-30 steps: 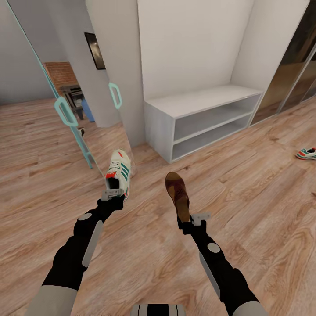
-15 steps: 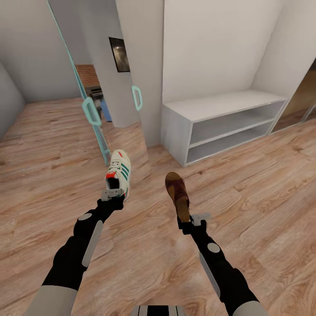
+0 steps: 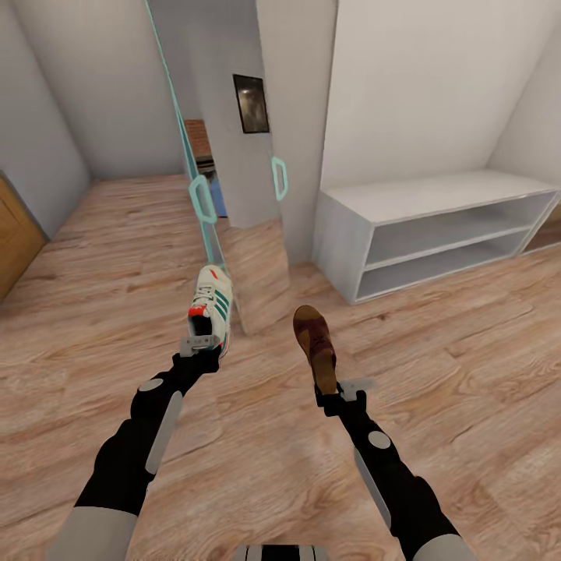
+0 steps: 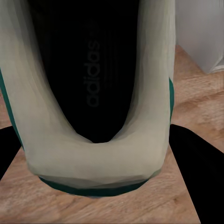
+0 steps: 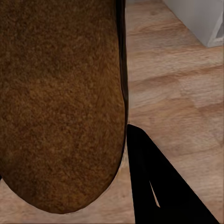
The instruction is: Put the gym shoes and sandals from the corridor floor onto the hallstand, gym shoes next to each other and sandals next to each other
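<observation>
White sneaker (image 3: 211, 307), light but floppy, hangs clamped at its heel in my left gripper (image 3: 199, 344), left of centre; stiff brown sandal (image 3: 315, 343) is pinched by my right gripper (image 3: 343, 389), centre frame.

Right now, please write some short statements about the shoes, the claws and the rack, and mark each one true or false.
1. The left claw holds a sneaker. True.
2. The right claw holds a sneaker. False: it holds a brown sandal.
3. The rack already carries two shoes. False: its top and both shelves look bare.
4. The rack stands ahead and to the robot's right. True.
5. The sandal lies on the floor. False: it is held above it.
</observation>
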Controlling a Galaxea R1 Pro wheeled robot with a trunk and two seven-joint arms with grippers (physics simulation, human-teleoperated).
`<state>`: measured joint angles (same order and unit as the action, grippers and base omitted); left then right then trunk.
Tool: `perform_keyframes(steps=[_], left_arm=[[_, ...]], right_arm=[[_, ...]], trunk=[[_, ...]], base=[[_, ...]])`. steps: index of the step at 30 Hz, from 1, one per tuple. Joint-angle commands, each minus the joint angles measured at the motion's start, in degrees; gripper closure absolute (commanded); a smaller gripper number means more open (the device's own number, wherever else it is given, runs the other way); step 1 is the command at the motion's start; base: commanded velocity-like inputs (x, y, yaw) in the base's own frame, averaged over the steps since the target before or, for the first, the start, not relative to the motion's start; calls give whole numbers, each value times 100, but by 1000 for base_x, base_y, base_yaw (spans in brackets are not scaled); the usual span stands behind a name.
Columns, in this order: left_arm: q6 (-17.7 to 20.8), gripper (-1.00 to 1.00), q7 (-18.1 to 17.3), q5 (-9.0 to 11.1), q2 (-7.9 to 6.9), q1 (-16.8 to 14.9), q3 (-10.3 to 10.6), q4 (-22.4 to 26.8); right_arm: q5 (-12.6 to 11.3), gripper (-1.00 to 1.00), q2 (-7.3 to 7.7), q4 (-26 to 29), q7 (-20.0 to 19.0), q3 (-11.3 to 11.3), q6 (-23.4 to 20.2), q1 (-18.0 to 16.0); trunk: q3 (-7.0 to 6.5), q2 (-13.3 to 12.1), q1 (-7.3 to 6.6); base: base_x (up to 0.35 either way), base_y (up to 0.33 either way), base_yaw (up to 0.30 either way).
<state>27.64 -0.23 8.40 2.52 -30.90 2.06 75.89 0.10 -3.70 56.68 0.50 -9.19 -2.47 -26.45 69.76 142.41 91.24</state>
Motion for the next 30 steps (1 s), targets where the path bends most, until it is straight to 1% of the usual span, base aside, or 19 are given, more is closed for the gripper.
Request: perform_keyframes(steps=[1,30], left_arm=[[30,100,-3,39,2,-4,-4,5],[30,100,-3,48,2,-4,-10,-10]], right_arm=[[-19,100,1,10,17,-4,-25,0],[-19,100,1,10,19,-4,-25,0]], trunk=[[-2,2,-1],[-188,2,-1]], base=[[0,0,238],[0,0,238]])
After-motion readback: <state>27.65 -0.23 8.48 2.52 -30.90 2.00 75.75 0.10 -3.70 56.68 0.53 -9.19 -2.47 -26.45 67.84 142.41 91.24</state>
